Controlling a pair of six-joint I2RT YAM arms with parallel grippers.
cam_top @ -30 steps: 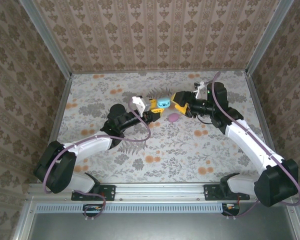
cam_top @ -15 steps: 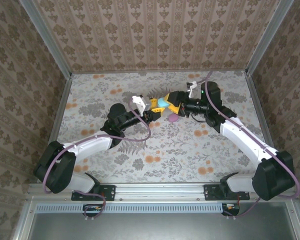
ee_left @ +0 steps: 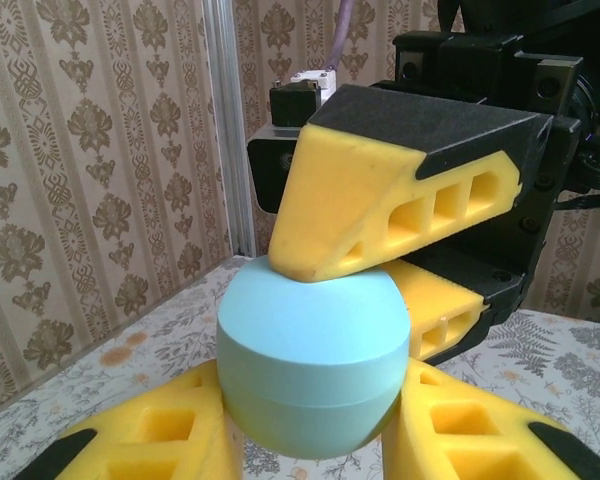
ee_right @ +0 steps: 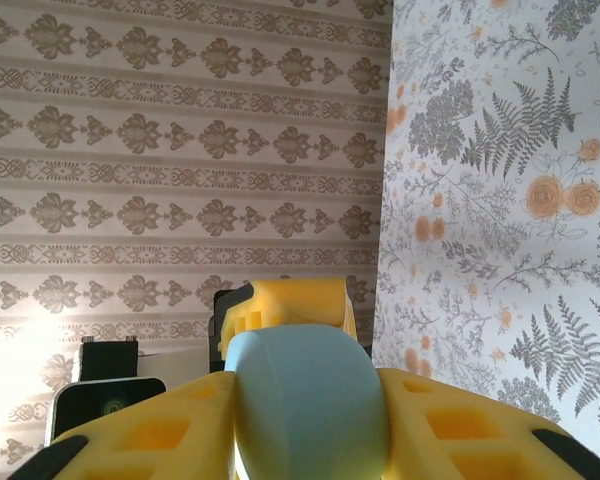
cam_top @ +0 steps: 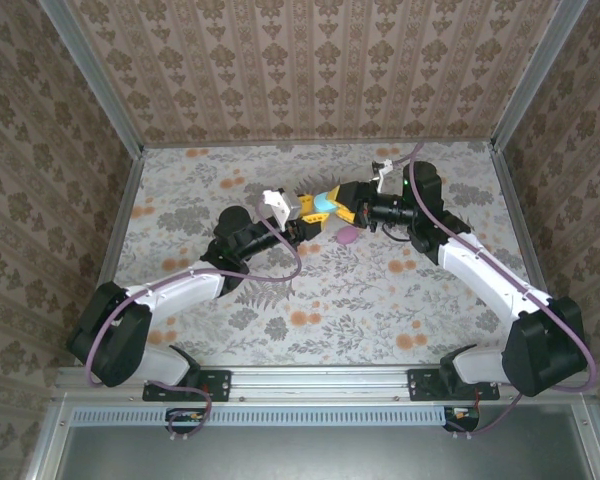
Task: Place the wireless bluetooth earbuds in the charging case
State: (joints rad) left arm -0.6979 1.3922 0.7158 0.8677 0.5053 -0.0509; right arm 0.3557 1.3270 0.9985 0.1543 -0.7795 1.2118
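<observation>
A light blue, pebble-shaped charging case (cam_top: 323,203) hangs above the middle of the table, its lid closed along a thin seam. My left gripper (cam_top: 313,212) is shut on the lower part of the case (ee_left: 310,350), one yellow pad on each side. My right gripper (cam_top: 334,206) comes from the opposite side and is shut on the same case (ee_right: 305,400). One right finger (ee_left: 380,200) presses on the lid from above, and the other sits behind and below. The earbuds are hidden from view.
A small mauve oval object (cam_top: 348,236) lies on the flowered table cover just below the right gripper. Patterned walls with metal corner posts (cam_top: 510,110) enclose the table on three sides. Open tabletop spreads to the left and in front (cam_top: 320,300).
The right gripper moved left to the case and narrowed its jaws onto it. The left gripper kept its hold and stayed almost still.
</observation>
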